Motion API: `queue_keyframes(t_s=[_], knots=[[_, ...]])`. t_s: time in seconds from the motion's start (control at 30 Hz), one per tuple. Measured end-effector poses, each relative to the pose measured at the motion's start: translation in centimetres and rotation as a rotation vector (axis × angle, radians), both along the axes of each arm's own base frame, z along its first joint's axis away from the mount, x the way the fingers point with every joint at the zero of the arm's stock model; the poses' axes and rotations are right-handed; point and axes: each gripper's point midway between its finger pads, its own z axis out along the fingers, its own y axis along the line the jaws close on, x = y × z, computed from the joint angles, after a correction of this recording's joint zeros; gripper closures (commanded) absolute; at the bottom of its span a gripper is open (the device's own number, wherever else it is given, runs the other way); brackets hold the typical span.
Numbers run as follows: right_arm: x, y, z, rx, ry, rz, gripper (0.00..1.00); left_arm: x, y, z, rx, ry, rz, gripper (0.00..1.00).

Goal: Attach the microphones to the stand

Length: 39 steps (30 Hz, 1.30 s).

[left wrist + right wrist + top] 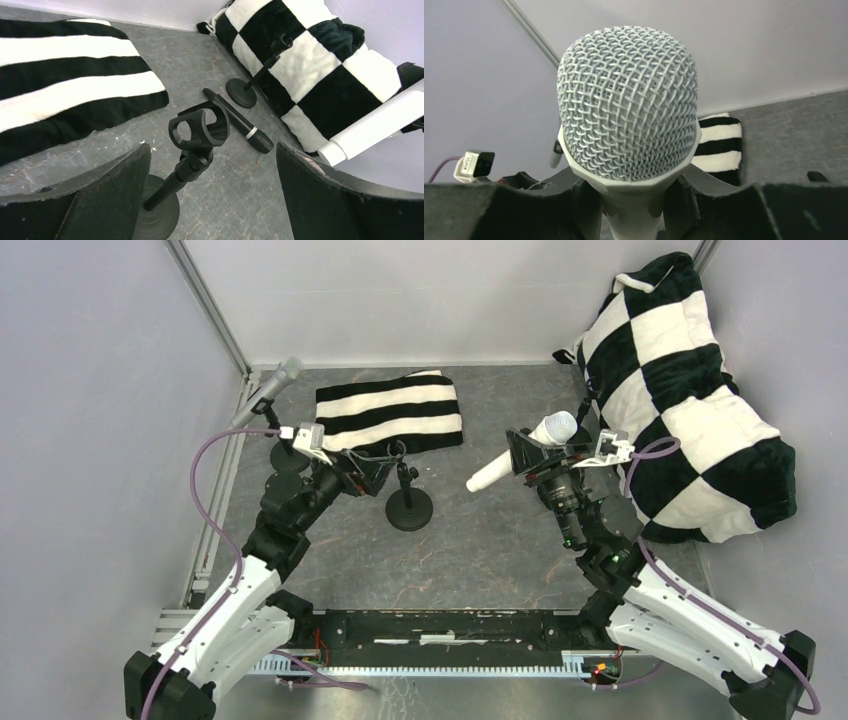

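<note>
The right gripper (pixel 524 453) is clenched round the body of the white microphone (pixel 495 470), holding it above the table right of centre; its mesh head tilts up toward the far-right corner and its tail points down toward the near-left, so the long axis aims roughly at the middle stand (pixel 409 505). That stand's open clip (pixel 197 127) lies just left of the tail, apart from it; the right arm carries the microphone, so I judge the coming move to be lining the tail up with the clip. The left gripper (pixel 211 149) is released, its fingers spread wide on either side of that stand without touching it. The silver-grey microphone (pixel 270 390) already sits in a stand by the far-left corner; the black microphone (pixel 239 122) lies flat on the table between the middle stand and a third, empty stand (pixel 250 85) beside the checked cushion (pixel 690 410).
</note>
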Motion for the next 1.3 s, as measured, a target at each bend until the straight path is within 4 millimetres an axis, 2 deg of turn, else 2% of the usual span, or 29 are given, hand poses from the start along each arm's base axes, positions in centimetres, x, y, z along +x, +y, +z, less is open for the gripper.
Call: queue_keyframes(t_s=[0.17, 0.4, 0.7, 0.9, 1.2, 1.3], knots=[[-0.3, -1.1, -2.1, -0.076, 0.037, -0.032, 1.0, -0.5, -0.6, -1.2, -0.031, -0.008, -0.059, 0.01], [-0.7, -2.3, -2.8, -0.126, 0.055, -0.066, 1.0, -0.8, -1.3, -4.2, -0.025, 0.006, -0.107, 0.04], [-0.8, -2.7, -3.9, -0.185, 0.078, -0.079, 1.0, 0.8, -2.5, -7.1, 0.006, 0.039, -0.135, 0.1], [-0.8, -2.8, -4.1, -0.201, 0.083, -0.081, 1.0, 1.7, -3.2, -8.8, 0.027, 0.048, -0.16, 0.18], [-1.0, -3.0, -4.1, -0.204, 0.082, -0.082, 1.0, 2.7, -4.5, -9.1, 0.013, -0.009, -0.206, 0.25], [-0.9, -3.0, -4.3, -0.209, 0.086, -0.082, 1.0, 2.9, -4.9, -9.2, 0.006, -0.029, -0.227, 0.31]])
